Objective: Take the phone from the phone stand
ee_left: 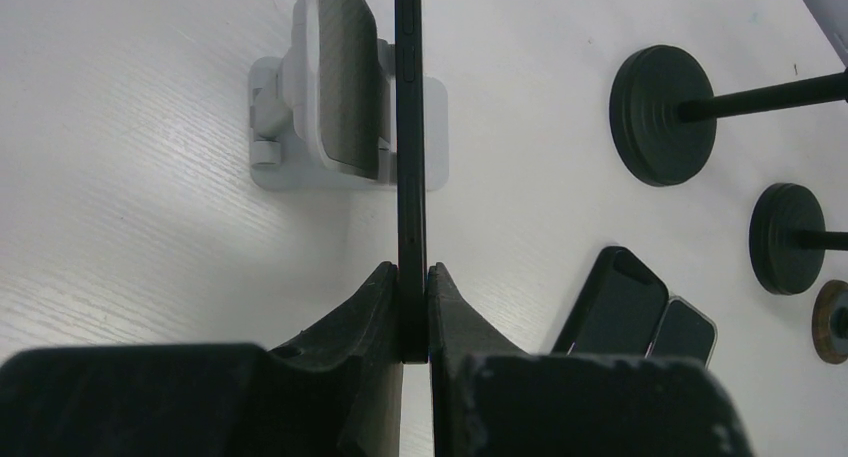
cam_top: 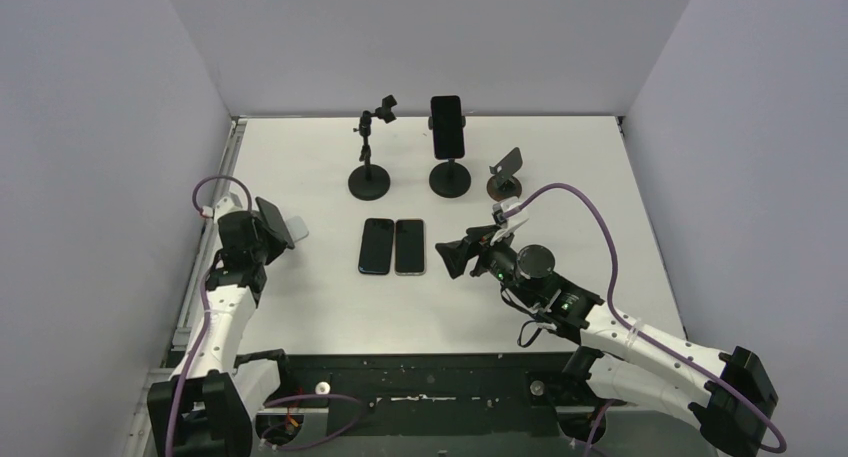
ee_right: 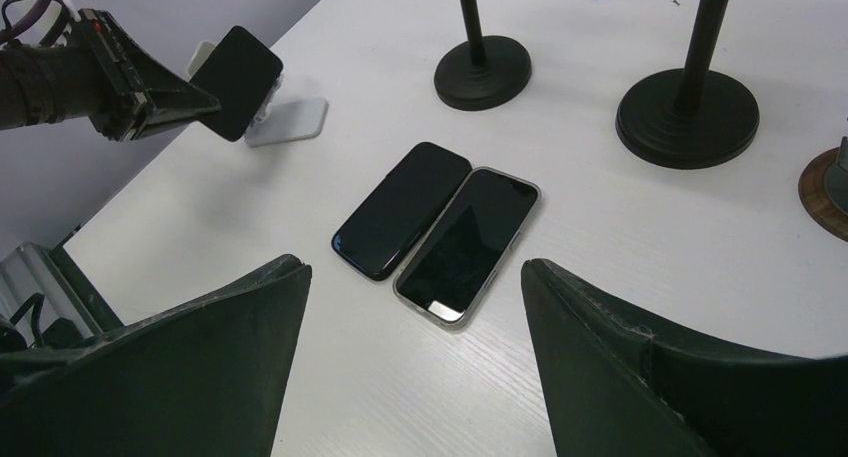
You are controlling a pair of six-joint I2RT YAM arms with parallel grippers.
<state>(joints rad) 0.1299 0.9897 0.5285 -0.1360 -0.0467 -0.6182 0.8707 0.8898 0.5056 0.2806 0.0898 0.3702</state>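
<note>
Left wrist view: the left gripper [ee_left: 412,277] is pinched tight on the thin edge of the dark phone [ee_left: 410,117], held upright just beside the white phone stand [ee_left: 272,127] — whether they touch, I cannot tell. A black phone [ee_right: 403,209] and a grey-rimmed phone [ee_right: 468,242] lie flat, side by side. Behind them stand a bare black stand [cam_top: 370,180] and a loaded black stand [cam_top: 449,177]. The right gripper [ee_right: 412,272] gapes wide, holding nothing, over the table [cam_top: 300,317].
</note>
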